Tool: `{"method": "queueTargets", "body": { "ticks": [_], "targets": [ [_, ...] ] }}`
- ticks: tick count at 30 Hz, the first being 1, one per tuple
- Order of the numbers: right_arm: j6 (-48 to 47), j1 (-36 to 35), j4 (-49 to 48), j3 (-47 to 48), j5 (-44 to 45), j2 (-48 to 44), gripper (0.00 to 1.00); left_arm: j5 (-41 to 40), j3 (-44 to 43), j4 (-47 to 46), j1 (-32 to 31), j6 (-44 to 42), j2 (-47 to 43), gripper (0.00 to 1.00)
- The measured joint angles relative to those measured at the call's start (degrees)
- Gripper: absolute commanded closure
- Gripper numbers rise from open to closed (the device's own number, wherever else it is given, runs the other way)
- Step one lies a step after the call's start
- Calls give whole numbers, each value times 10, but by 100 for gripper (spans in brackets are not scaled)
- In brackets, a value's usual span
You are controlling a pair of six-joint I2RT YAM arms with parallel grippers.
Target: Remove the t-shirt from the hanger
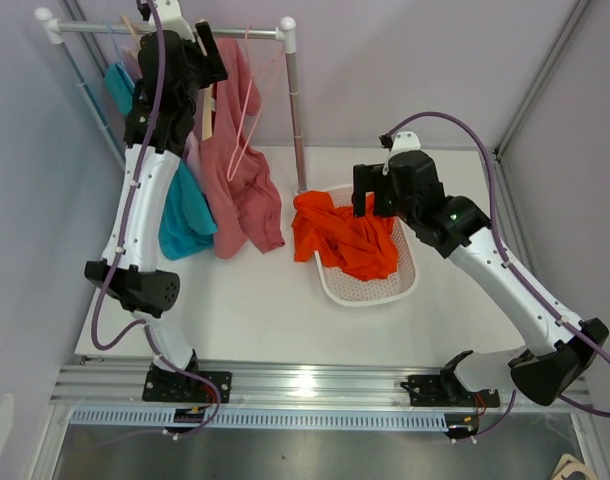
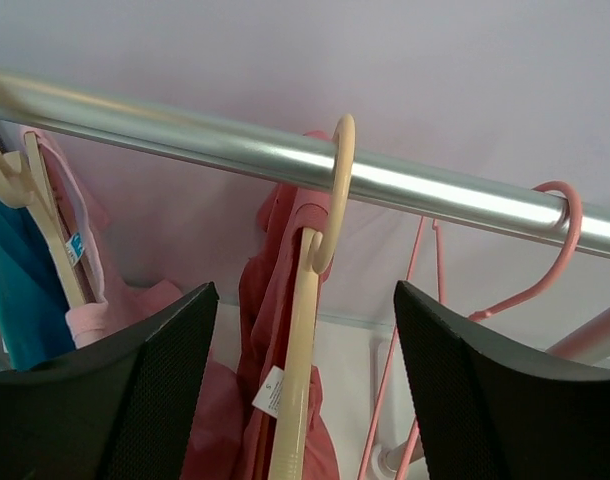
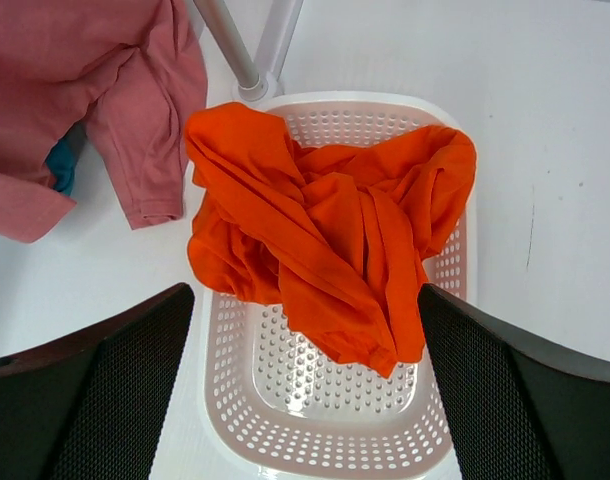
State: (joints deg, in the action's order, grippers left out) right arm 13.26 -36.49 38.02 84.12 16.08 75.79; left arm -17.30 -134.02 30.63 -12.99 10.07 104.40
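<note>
A dusty-pink t-shirt (image 1: 240, 170) hangs on a cream hanger (image 2: 303, 340) whose hook sits over the metal rail (image 2: 185, 140). My left gripper (image 2: 305, 292) is open just below the rail, one finger on each side of the cream hanger's neck, not touching it; it also shows in the top view (image 1: 207, 62). The shirt's collar and label (image 2: 270, 390) lie against the hanger. My right gripper (image 3: 305, 295) is open and empty, hovering over a white basket (image 3: 325, 440) that holds an orange shirt (image 3: 325, 220).
An empty pink hanger (image 2: 550, 270) hangs on the rail to the right. To the left hang another cream hanger (image 2: 40, 210) with a pale pink garment and a teal shirt (image 1: 185, 215). The rack's right post (image 1: 295, 110) stands beside the basket (image 1: 405, 285).
</note>
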Motion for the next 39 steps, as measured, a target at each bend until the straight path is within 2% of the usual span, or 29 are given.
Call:
{"method": "queueTargets", "body": {
  "ticks": [4,11,14,16,17,19,20,23,29,35,39],
  "targets": [
    [0,3,0,-3,-8,0,1,3,-2,-17,2,-2,16,31],
    [-1,17,0,-7,-23,0,1,11,-2,-29,15,-2,54,30],
    [-1,21,-2,-7,-30,0,1,11,-3,-32,18,-2,67,33],
    [-3,22,-2,-7,-32,0,1,11,-5,-33,20,-3,75,41],
    [-3,22,-2,-7,-33,0,1,12,-7,-35,21,-2,78,54],
    [-3,22,-2,-7,-35,0,1,12,-10,-38,22,-7,83,66],
    [-3,22,-2,-7,-35,0,1,14,-12,-42,23,-8,85,79],
    [-3,22,-2,-7,-39,0,1,15,-12,-51,23,-13,86,90],
    [-3,22,-1,-10,-46,0,1,32,-15,-61,27,-16,86,99],
    [-2,19,0,-23,-50,-3,1,55,-29,-69,28,-13,79,99],
    [-2,14,3,-30,-50,-9,1,65,-4,-89,28,-10,41,99]
  ]
}}
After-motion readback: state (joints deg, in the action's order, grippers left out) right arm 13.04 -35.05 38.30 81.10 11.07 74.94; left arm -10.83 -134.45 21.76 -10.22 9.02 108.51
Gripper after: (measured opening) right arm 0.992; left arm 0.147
